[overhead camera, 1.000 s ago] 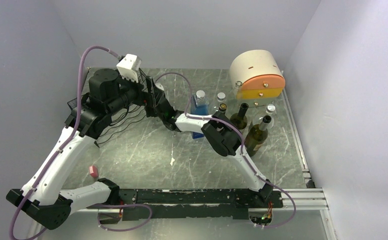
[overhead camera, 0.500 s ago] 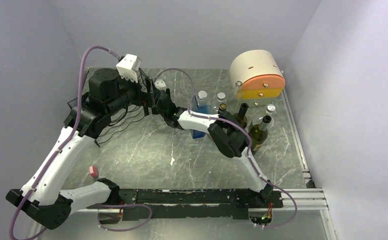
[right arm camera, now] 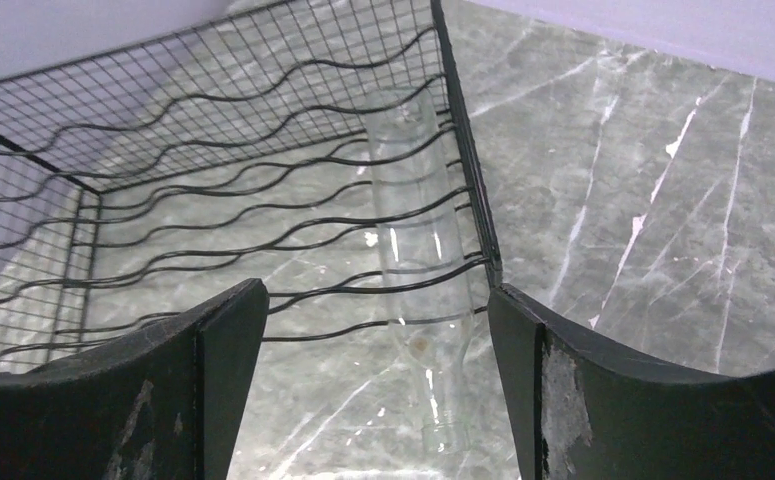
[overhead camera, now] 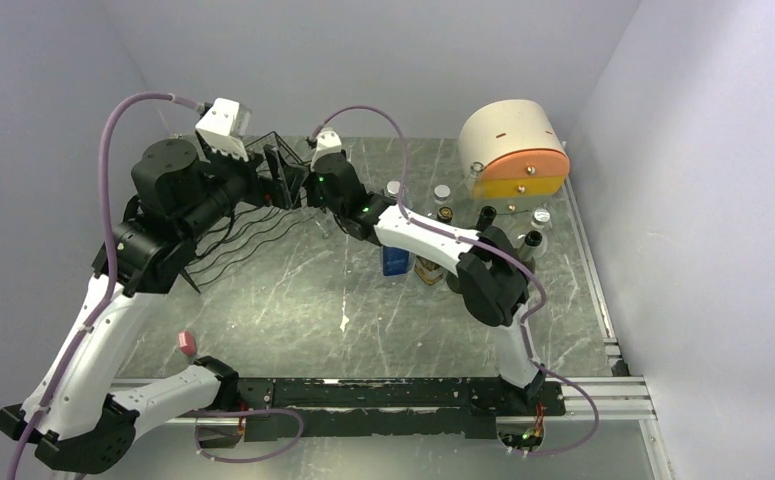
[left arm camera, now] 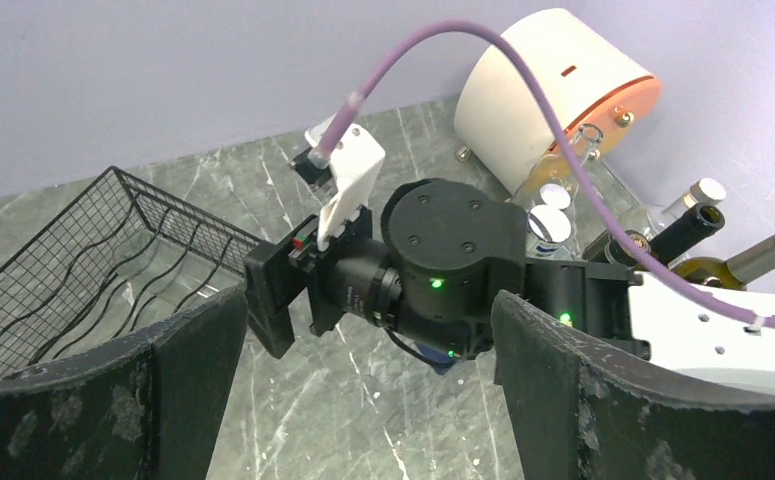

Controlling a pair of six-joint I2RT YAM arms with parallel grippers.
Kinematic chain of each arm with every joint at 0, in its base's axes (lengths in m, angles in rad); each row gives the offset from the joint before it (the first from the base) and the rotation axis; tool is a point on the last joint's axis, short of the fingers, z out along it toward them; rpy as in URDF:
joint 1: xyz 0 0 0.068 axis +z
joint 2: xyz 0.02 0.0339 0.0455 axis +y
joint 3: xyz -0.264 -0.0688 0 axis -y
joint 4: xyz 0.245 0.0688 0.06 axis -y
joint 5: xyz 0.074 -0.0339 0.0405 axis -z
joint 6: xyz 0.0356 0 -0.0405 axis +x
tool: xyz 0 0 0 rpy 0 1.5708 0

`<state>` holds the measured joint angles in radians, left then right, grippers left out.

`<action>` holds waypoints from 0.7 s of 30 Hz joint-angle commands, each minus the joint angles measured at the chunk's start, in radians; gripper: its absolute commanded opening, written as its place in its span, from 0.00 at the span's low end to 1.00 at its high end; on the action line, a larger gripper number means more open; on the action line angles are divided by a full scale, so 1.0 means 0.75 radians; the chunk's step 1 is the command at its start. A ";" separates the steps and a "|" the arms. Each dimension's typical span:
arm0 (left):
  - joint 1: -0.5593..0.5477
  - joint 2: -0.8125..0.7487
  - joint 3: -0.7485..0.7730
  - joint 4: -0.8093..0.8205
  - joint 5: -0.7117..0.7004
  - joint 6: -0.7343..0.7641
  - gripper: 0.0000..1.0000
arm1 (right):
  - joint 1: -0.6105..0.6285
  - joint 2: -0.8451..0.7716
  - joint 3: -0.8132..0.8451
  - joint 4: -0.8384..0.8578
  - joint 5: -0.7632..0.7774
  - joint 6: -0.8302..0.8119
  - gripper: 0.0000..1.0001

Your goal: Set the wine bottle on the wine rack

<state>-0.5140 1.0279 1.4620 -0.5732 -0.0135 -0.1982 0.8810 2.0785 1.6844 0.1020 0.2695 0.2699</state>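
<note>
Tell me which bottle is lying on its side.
The clear glass bottle, resting in the wine rack; the other bottles stand upright.

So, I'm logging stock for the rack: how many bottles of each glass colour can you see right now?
Clear glass bottle lying in the black wire rack: 1
Clear bottles, standing: 3
Blue glass bottle: 1
Dark glass wine bottles: 3
Total: 8 bottles

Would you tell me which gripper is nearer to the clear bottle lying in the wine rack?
Right. The right gripper hangs open right over the clear bottle; the left gripper hangs open farther off, facing the right wrist.
</note>
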 commanded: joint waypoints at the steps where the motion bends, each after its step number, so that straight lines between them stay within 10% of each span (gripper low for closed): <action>1: 0.004 -0.025 0.046 -0.008 -0.040 0.017 0.95 | -0.004 -0.092 0.012 -0.069 -0.079 -0.009 0.83; 8: 0.006 -0.065 0.055 -0.033 -0.002 0.047 0.95 | -0.007 -0.319 0.041 -0.181 -0.170 -0.061 0.82; 21: 0.004 -0.275 -0.242 0.132 0.248 0.034 0.96 | -0.049 -0.941 -0.275 -0.609 0.281 -0.045 0.86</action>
<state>-0.5140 0.8536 1.3666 -0.5449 0.0723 -0.1719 0.8505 1.4490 1.5307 -0.1535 0.3267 0.2234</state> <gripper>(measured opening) 0.954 0.851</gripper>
